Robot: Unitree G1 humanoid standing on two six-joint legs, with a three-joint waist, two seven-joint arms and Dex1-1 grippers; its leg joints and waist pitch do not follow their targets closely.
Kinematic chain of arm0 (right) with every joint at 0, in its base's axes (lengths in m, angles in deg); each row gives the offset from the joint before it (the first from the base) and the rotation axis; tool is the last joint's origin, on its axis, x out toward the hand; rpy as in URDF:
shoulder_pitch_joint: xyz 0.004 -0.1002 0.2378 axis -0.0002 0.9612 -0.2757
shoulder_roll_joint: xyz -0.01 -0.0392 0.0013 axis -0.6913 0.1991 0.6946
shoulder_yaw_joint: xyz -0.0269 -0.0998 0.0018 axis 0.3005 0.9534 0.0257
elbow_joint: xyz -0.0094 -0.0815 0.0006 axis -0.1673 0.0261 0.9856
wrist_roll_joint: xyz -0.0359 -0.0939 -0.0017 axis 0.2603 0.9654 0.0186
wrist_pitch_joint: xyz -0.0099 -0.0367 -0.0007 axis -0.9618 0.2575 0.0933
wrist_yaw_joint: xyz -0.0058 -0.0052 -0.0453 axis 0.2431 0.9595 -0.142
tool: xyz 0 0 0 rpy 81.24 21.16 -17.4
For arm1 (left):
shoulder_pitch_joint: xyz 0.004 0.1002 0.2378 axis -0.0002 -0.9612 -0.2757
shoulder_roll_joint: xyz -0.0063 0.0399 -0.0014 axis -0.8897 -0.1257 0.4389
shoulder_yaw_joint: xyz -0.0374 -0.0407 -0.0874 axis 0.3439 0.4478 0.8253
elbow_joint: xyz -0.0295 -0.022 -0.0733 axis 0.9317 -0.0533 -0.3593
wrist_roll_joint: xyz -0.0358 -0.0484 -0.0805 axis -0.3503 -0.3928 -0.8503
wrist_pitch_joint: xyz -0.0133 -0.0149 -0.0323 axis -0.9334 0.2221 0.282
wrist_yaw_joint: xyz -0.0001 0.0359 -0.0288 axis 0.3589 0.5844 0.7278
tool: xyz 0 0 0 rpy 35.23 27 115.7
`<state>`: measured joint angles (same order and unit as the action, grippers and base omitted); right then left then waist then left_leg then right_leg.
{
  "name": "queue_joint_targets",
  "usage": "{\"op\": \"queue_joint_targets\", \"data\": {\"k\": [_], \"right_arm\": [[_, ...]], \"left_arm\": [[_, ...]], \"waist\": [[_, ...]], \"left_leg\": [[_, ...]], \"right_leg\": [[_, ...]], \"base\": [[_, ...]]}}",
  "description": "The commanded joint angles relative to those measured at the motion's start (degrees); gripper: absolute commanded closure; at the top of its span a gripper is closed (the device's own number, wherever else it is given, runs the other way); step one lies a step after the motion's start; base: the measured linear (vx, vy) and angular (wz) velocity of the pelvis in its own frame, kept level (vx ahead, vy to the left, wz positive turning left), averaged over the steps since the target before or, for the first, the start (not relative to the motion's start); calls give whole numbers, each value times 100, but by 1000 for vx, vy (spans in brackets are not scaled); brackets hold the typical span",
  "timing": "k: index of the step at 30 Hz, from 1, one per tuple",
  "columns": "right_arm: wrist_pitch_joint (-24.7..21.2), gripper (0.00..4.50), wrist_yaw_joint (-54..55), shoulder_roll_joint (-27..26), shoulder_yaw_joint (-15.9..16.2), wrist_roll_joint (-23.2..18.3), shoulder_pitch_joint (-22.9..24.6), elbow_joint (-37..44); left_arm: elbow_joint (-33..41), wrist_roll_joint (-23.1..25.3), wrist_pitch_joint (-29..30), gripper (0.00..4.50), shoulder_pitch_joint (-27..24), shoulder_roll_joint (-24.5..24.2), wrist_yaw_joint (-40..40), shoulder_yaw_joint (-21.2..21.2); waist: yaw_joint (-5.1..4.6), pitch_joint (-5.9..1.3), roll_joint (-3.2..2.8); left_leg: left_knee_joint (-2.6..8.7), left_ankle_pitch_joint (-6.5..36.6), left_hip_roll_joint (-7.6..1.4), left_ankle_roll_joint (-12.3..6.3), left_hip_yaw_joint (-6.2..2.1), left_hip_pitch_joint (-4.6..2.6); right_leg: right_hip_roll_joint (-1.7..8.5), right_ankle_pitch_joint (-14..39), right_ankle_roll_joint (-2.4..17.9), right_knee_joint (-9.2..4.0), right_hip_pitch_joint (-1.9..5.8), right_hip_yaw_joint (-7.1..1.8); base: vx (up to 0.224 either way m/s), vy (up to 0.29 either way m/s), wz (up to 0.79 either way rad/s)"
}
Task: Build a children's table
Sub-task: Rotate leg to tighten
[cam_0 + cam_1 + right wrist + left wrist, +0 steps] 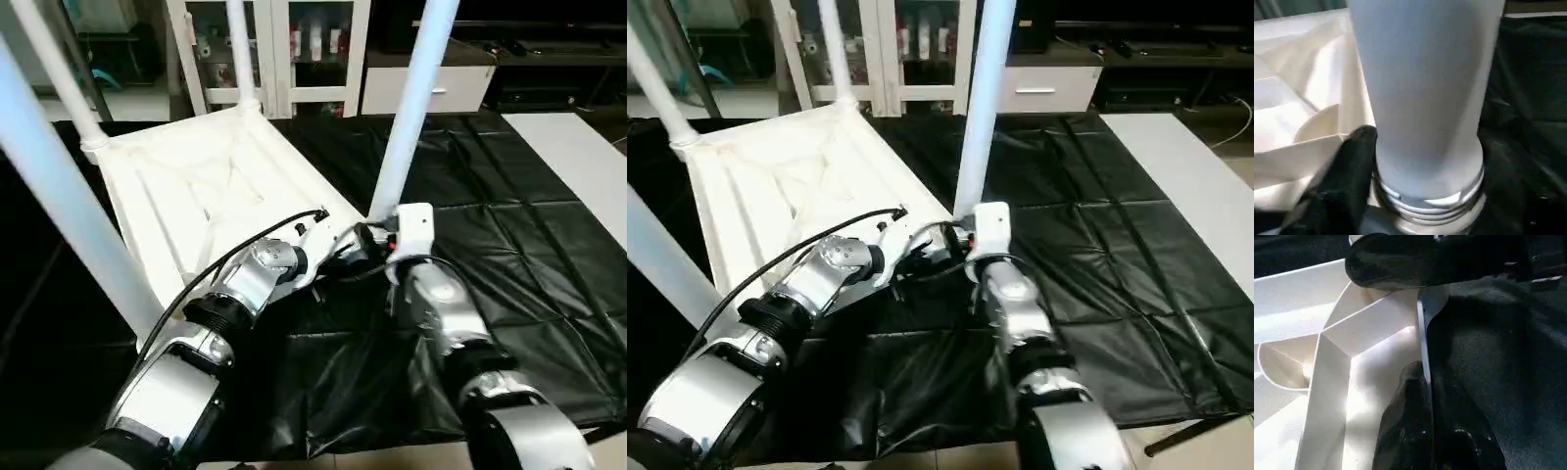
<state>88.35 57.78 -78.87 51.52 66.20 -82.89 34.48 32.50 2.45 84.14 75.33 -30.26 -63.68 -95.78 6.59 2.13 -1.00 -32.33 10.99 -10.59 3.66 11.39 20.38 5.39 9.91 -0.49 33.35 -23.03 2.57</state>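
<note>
The children's table top [196, 186] lies upside down on the black cloth, ribs facing up, with white legs standing in its corner sockets. My left gripper [328, 255] is shut on the thin rim [1422, 333] at the near right corner, one black finger [1405, 421] on each side of it. Just beside it, my right gripper [377, 237] is closed round the base of the near right leg [411, 98]. One of its fingers [1347, 166] lies against the leg just above the screw threads [1430, 200], which show at the socket.
Other legs rise at the far corner [240, 49], the far left [59, 69] and the near left [69, 196]. The black-draped worktable [509, 245] stretches to the right. A flat white board [578, 166] lies at its right edge. A white glass-door cabinet [294, 49] stands behind.
</note>
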Motion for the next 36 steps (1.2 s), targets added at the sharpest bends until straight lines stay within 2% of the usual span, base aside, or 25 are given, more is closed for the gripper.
{"op": "queue_joint_targets", "data": {"k": [1, 4, 5, 6, 7, 8, 9, 10, 11, 12, 13, 14, 15, 16, 17, 18, 20, 21, 24, 25, 27, 28, 31, 35, 36], "right_arm": [[126, 99, -539, 8, 97, -142, 51, 338], [-345, 62, -1780, 457, 185, -506, 411, 1234], [-440, 59, -2054, 611, 266, -535, 506, 1446], [-635, 37, -2746, 1076, 498, -552, 740, 1912], [-651, 37, -2827, 1135, 522, -549, 768, 1964], [-763, 25, -3315, 1495, 655, -548, 936, 2276], [-800, 18, -3457, 1604, 692, -550, 989, 2372], [-878, 8, -3802, 1852, 787, -576, 1108, 2587], [-944, 8, -4029, 2016, 841, -604, 1184, 2727], [-988, 8, -4135, 2098, 857, -625, 1218, 2791], [-1125, 8, -4442, 2288, 896, -687, 1311, 2973], [-1215, 8, -4721, 2445, 975, -715, 1380, 3075], [-1235, 8, -4789, 2482, 996, -721, 1398, 3100], [-1296, 8, -4914, 2544, 1024, -729, 1423, 3145], [-1326, 8, -5038, 2594, 1064, -728, 1433, 3169], [-1407, 8, -5128, 2656, 1106, -755, 1464, 3257], [-1416, 8, -5192, 2680, 1177, -730, 1433, 3262], [-1378, 8, -5190, 2658, 1207, -673, 1393, 3223], [-1018, 8, -5040, 2500, 1449, -144, 1106, 2807], [-1018, 8, -5030, 2496, 1478, -110, 1082, 2784], [-986, 8, -5001, 2486, 1538, -31, 1028, 2716], [-925, 8, -4966, 2457, 1576, 40, 967, 2621], [-881, 8, -4877, 2362, 1629, 125, 803, 2425], [-835, 8, -4924, 2326, 1637, 151, 709, 2296], [-808, 25, -4973, 2300, 1611, 140, 667, 2214]], "left_arm": [[-124, -13, -220, 450, -189, -44, -110, -94], [-14, -2, -379, 450, -315, -252, -573, -197], [26, -14, -425, 450, -349, -301, -721, -219], [133, -58, -413, 450, -415, -424, -1048, -241], [151, -65, -440, 450, -427, -443, -1110, -251], [278, -118, -563, 450, -514, -569, -1527, -318], [329, -140, -601, 450, -552, -615, -1686, -346], [484, -204, -789, 450, -656, -732, -2070, -435], [605, -255, -854, 450, -731, -816, -2334, -493], [684, -289, -820, 450, -775, -863, -2483, -522], [858, -328, -760, 450, -872, -982, -2760, -593], [969, -332, -777, 450, -949, -1074, -2938, -664], [995, -331, -788, 450, -968, -1096, -2977, -682], [1029, -324, -771, 450, -995, -1128, -3036, -707], [1059, -320, -811, 450, -1019, -1158, -3098, -735], [1111, -315, -828, 450, -1052, -1178, -3147, -741], [1189, -309, -832, 450, -1087, -1201, -3221, -755], [1237, -312, -814, 450, -1104, -1213, -3266, -760], [1433, -357, -709, 450, -1129, -1216, -3458, -814], [1465, -362, -695, 450, -1137, -1221, -3474, -822], [1506, -366, -681, 450, -1145, -1224, -3490, -833], [1490, -360, -697, 450, -1135, -1215, -3489, -837], [1440, -338, -731, 450, -1114, -1191, -3485, -847], [1452, -321, -710, 450, -1114, -1189, -3494, -836], [1442, -308, -698, 450, -1108, -1187, -3475, -832]], "waist": [[11, -298, 23], [20, -305, 25], [39, -312, 10], [33, -313, -11], [49, -311, -4], [74, -299, 15], [90, -311, 14], [106, -302, 45], [141, -303, 20], [141, -294, 51], [160, -296, 27], [187, -289, 47], [198, -286, 44], [217, -289, 18], [233, -298, 46], [250, -298, 39], [295, -302, 77], [310, -306, 68], [302, -309, 86], [279, -309, 82], [290, -317, 67], [310, -330, 57], [298, -350, 38], [292, -340, 30], [286, -343, 19]], "left_leg": [[396, 1360, -236, -379, -117, -24], [372, 1247, -234, -477, -116, -11], [356, 1117, -240, -561, -119, -2], [348, 1021, -245, -603, -115, 3], [339, 1009, -245, -628, -108, 6], [336, 964, -265, -661, -107, 0], [319, 941, -270, -664, -99, -1], [326, 967, -269, -675, -88, 1], [328, 1019, -289, -644, -91, -7], [336, 1046, -290, -638, -86, 0], [338, 1105, -296, -595, -81, -16], [350, 1179, -311, -544, -83, -25], [353, 1218, -317, -533, -90, -25], [360, 1237, -332, -504, -82, -50], [351, 1189, -325, -478, -79, -48], [351, 1166, -329, -465, -84, -49], [343, 1057, -330, -485, -80, -42], [341, 1029, -323, -460, -80, -42], [334, 998, -307, -413, -78, -34], [338, 965, -292, -370, -81, -22], [325, 933, -302, -366, -73, -49], [308, 853, -302, -399, -65, -61], [274, 675, -290, -464, -66, -37], [284, 846, -292, -436, -72, -31], [284, 886, -293, -411, -75, -32]], "right_leg": [[333, 811, 1397, -339, 263, -174], [317, 702, 1390, -331, 297, -170], [318, 531, 1394, -317, 308, -164], [313, 458, 1442, -299, 296, -159], [299, 444, 1421, -304, 312, -149], [302, 470, 1450, -308, 312, -147], [310, 465, 1457, -294, 308, -153], [315, 622, 1470, -309, 298, -151], [331, 761, 1461, -310, 280, -157], [329, 828, 1445, -318, 284, -159], [333, 970, 1455, -324, 254, -162], [337, 1113, 1442, -336, 249, -163], [336, 1144, 1430, -329, 254, -163], [337, 1177, 1429, -341, 217, -173], [328, 1064, 1447, -322, 222, -170], [332, 1020, 1450, -310, 222, -169], [349, 912, 1435, -293, 225, -172], [351, 892, 1444, -287, 219, -170], [352, 847, 1445, -277, 225, -167], [351, 893, 1457, -280, 219, -155], [344, 793, 1460, -272, 221, -165], [328, 605, 1488, -248, 215, -166], [311, 185, 1588, -194, 229, -150], [322, 383, 1581, -215, 243, -148], [321, 404, 1575, -215, 243, -149]], "base": [[0, 0, 0], [0, 0, 0], [0, 0, 0], [0, 0, 0], [0, 0, 0], [0, 0, 0], [0, 0, 0], [0, 0, 0], [0, 0, 0], [0, 0, 0], [0, 0, 0], [0, 0, 0], [0, 0, 0], [0, 0, 0], [0, 0, 0], [0, 0, 0], [0, 0, 0], [0, 0, 0], [0, 0, 0], [0, 0, 0], [0, 0, 0], [0, 0, 0], [0, 0, 0], [0, 0, 0], [0, 0, 0]]}}
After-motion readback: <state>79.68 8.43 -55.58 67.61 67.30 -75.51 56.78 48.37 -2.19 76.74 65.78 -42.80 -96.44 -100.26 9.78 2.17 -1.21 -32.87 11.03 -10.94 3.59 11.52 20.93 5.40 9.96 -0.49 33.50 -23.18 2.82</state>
